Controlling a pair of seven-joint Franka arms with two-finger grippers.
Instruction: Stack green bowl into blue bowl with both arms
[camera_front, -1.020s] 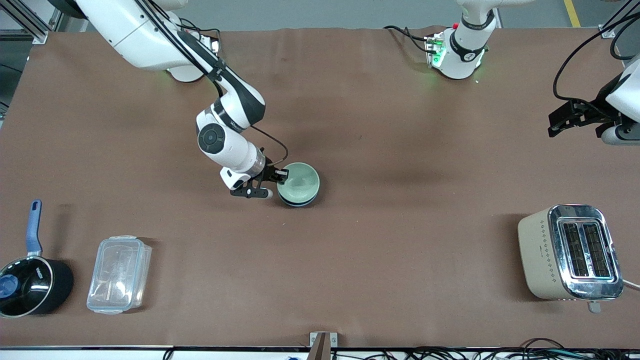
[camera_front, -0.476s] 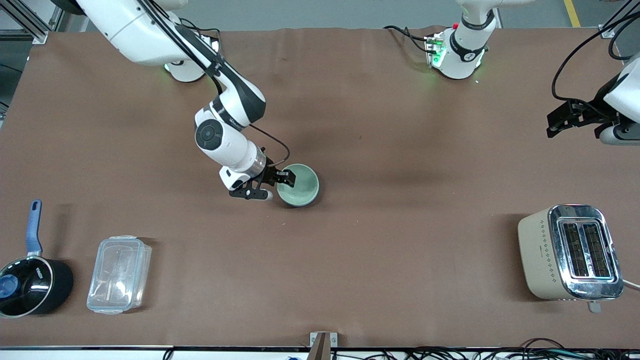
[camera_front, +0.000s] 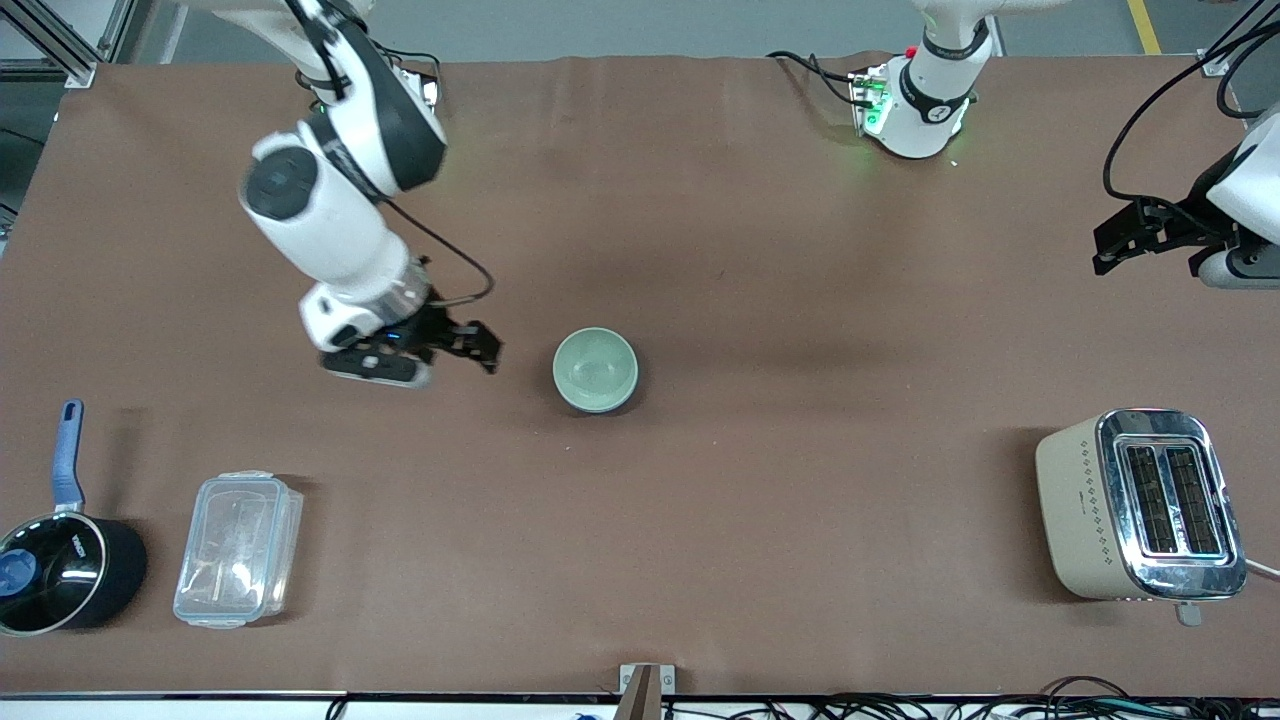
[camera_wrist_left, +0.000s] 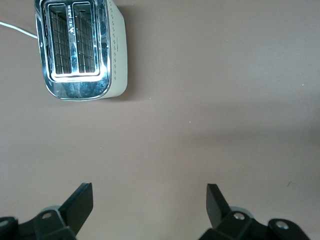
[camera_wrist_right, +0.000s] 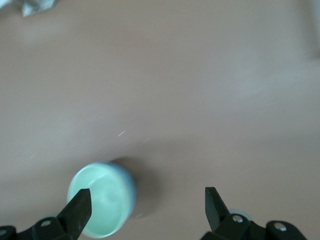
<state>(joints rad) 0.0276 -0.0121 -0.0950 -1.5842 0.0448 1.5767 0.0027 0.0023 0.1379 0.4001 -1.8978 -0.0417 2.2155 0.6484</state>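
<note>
The green bowl (camera_front: 595, 368) sits nested in the blue bowl (camera_front: 612, 404) at the middle of the table; only a thin blue edge shows under it. My right gripper (camera_front: 470, 350) is open and empty, raised above the table beside the bowls toward the right arm's end. In the right wrist view the green bowl (camera_wrist_right: 99, 206) with the blue bowl's rim (camera_wrist_right: 132, 192) lies by one finger of the right gripper (camera_wrist_right: 147, 210). My left gripper (camera_front: 1100, 252) waits open and empty at the left arm's end of the table, and the left wrist view (camera_wrist_left: 150, 205) shows bare table under it.
A cream toaster (camera_front: 1140, 505) stands near the front at the left arm's end, also in the left wrist view (camera_wrist_left: 80, 50). A clear plastic container (camera_front: 238, 548) and a black saucepan with a blue handle (camera_front: 60, 570) sit near the front at the right arm's end.
My right gripper has let go of the green bowl's rim, lifted and drawn away toward the right arm's end. The green bowl has settled lower into the blue bowl. The left arm has not moved.
</note>
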